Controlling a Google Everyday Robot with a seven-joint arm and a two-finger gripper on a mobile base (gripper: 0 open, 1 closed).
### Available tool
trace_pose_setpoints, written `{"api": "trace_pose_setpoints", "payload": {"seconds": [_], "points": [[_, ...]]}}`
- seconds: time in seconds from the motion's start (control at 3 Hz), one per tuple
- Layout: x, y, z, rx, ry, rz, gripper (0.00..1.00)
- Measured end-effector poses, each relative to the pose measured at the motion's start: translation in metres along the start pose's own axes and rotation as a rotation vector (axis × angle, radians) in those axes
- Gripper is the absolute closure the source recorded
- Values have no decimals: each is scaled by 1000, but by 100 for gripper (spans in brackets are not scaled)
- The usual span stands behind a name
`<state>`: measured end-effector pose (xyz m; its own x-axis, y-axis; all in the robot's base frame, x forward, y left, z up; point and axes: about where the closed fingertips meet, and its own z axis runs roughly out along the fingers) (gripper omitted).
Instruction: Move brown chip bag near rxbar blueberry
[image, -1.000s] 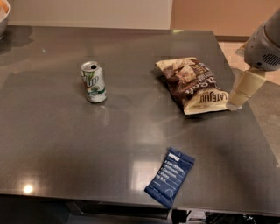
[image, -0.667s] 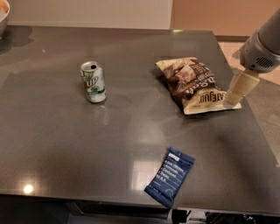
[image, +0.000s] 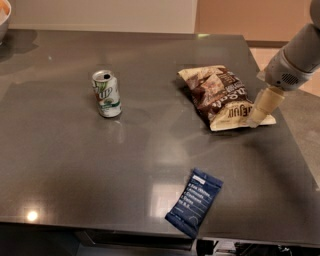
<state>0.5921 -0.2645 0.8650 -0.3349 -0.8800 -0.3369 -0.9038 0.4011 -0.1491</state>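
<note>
The dark grey bench (image: 75, 165) fills the scene, with a pale wall beyond its far edge, a tan area to the far right, and at the far left corner the rim of a bowl (image: 4, 17) holding something orange. The robot's arm comes in from the right, and its cream end effector (image: 256, 119) points down onto the right end of the brown chip bag (image: 217, 95), which lies flat on the bench's right half; the end effector is wide open. A green-white soda can (image: 106, 93) stands upright well to the left with its top opened, and the rxbar blueberry (image: 195, 201) lies flat at the near edge, well apart from the bag.
</note>
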Motion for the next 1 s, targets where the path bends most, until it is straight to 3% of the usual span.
{"api": "trace_pose_setpoints", "payload": {"seconds": [0.33,0.67,1.0], "points": [[1,3,14,-26,-2,20,6],[0,8,23,-47,0,33,23],[-2,14,24,-74,-7,32,47]]}}
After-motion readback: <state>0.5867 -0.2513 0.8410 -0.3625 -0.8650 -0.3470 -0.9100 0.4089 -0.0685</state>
